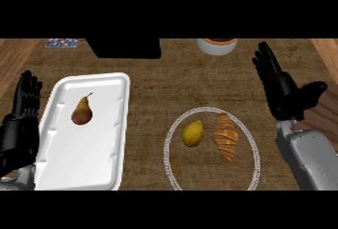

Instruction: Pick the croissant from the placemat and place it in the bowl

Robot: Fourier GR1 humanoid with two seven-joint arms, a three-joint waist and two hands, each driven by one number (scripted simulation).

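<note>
A golden-brown croissant [226, 136] lies on a round brown placemat with a pale rim [173, 154], right of centre, beside a yellow lemon [193, 133]. A white rectangular tray-like bowl [99, 152] sits at the left and holds a brown pear [82, 111]. My right hand [282, 89] is open with fingers pointing up, to the right of and above the croissant, clear of it. At the left edge my left hand [25, 105] is open and upright, just left of the white tray, holding nothing.
A black box [125, 48] stands at the back centre of the counter. A white cup with orange contents [217, 45] is at the back right. A small patterned item [62, 43] lies at the back left.
</note>
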